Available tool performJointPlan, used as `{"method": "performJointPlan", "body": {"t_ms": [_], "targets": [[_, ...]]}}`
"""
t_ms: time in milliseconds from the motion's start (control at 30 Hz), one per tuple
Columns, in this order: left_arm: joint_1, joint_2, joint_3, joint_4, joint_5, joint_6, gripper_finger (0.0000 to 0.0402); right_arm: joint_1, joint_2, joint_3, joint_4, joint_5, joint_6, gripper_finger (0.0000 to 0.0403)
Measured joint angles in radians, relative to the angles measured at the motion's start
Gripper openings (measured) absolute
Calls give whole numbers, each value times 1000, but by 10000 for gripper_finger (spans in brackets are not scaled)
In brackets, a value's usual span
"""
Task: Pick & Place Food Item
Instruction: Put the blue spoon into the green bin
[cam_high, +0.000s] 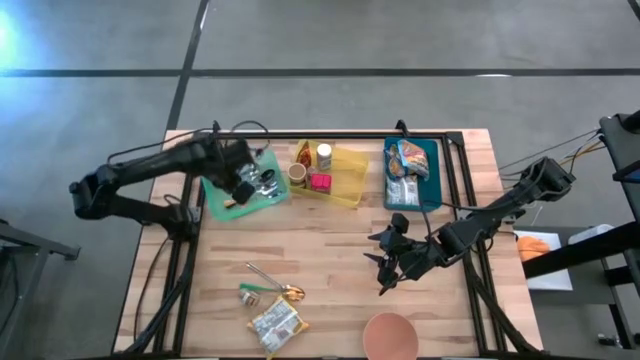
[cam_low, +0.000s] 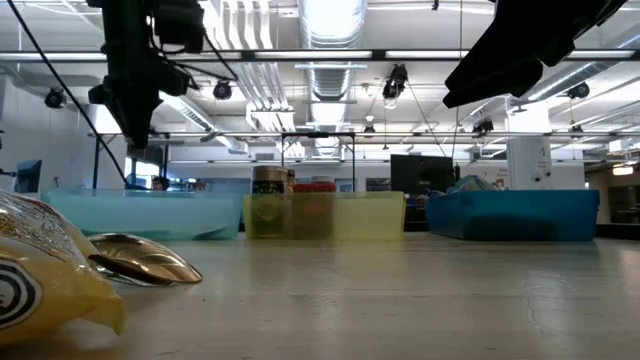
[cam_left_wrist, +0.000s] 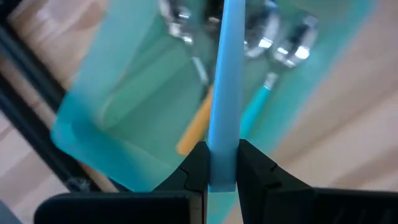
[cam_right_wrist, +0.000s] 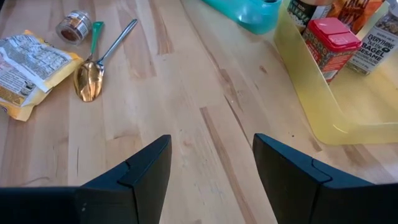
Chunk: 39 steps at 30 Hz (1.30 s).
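My left gripper (cam_left_wrist: 222, 165) is over the green tray (cam_high: 215, 195) at the table's far left, shut on the light-blue handle (cam_left_wrist: 225, 81) of a utensil. Several spoons (cam_left_wrist: 292, 50) and an orange-handled utensil (cam_left_wrist: 196, 127) lie in that tray (cam_left_wrist: 124, 112). My right gripper (cam_right_wrist: 211, 168) hangs open over bare wood right of the table's middle (cam_high: 385, 262) and holds nothing. A yellow food packet (cam_high: 277, 325) lies flat near the front edge, with a gold spoon (cam_right_wrist: 90, 78) and a small jar (cam_right_wrist: 73, 26) beside it. My left gripper pinches the near end of the blue handle (cam_left_wrist: 222, 155) between its two fingers, which point steeply down from above. The handle runs straight out past the fingertips over the green tray. Its other end passes out of the wrist view.
A yellow tray (cam_high: 345, 180) with spice jars stands at the far middle. To its right a blue tray (cam_high: 430, 180) holds food packets. A pink bowl (cam_high: 390, 335) sits at the front edge. Bare wood lies in the table's middle.
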Motion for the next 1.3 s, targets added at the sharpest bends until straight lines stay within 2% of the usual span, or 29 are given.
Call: {"method": "performJointPlan", "body": {"t_ms": [167, 500, 700, 967, 1300], "targets": [[114, 31, -16, 1, 2, 53, 43, 0, 0, -1, 0, 0, 0, 224], [116, 246, -18, 32, 3, 161, 43, -1, 0, -1, 1, 1, -17, 224], [114, 339, -43, 71, 3, 168, 43, -1, 0, -1, 1, 2, -17, 224], [97, 350, -142, 115, 58, 213, 43, -1, 0, -1, 1, 2, -17, 224], [88, 346, -198, 147, 98, 292, 43, 0, 0, -1, 4, 2, -17, 224]]}}
